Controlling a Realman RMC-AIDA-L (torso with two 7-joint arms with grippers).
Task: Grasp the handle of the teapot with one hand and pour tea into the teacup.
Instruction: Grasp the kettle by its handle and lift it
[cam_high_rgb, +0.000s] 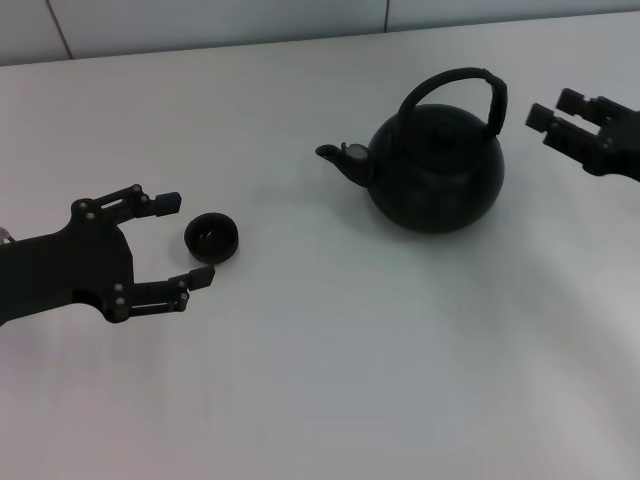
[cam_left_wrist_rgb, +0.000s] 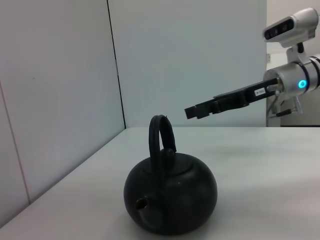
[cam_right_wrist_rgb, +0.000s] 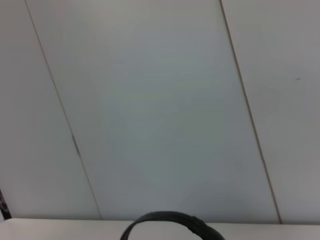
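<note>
The matte-black teapot (cam_high_rgb: 433, 168) stands upright on the white table, its spout (cam_high_rgb: 335, 156) pointing left toward the teacup. Its arched handle (cam_high_rgb: 455, 85) rises over the lid. The small black teacup (cam_high_rgb: 211, 237) sits left of the pot, near the open fingers of my left gripper (cam_high_rgb: 185, 240), which is in the air, not around it. My right gripper (cam_high_rgb: 548, 118) is open, in the air just right of the handle, apart from it. The left wrist view shows the teapot (cam_left_wrist_rgb: 170, 197) and the right gripper (cam_left_wrist_rgb: 197, 110) beyond it. The right wrist view shows only the handle's top (cam_right_wrist_rgb: 172, 224).
The white table (cam_high_rgb: 330, 380) reaches back to a white panelled wall (cam_high_rgb: 200, 25). Nothing else stands on it.
</note>
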